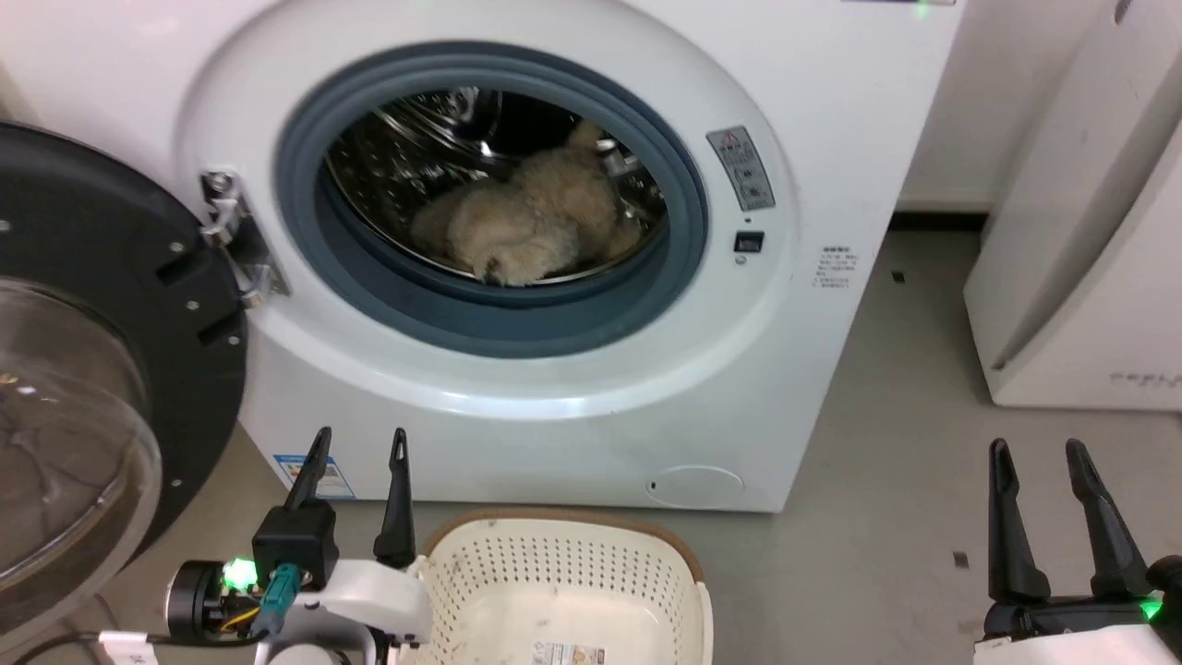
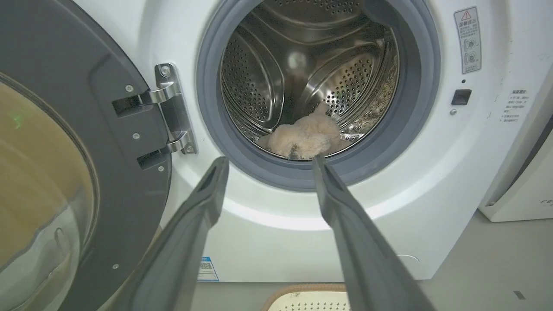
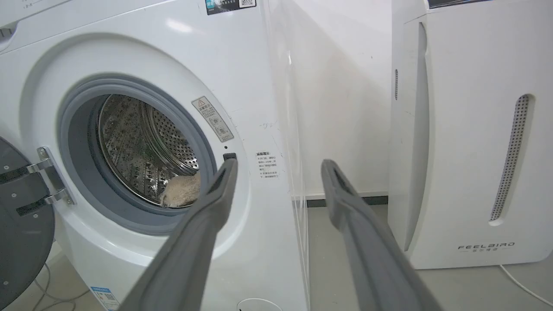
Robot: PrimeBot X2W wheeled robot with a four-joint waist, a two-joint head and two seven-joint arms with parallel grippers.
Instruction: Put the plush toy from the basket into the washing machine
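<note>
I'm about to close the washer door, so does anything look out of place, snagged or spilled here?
Nothing stands out. The plush toy lies inside the washing machine, low and near the opening. The door hangs wide open, the basket sits upright, and the left gripper and right gripper are open, holding nothing.

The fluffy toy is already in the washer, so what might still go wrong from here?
The shaggy beige plush toy lies near the drum's front edge, by the grey rubber gasket; a closing door might pinch its fur. The black-framed glass door hangs open near the left tool, so a careless swing might hit it.
</note>
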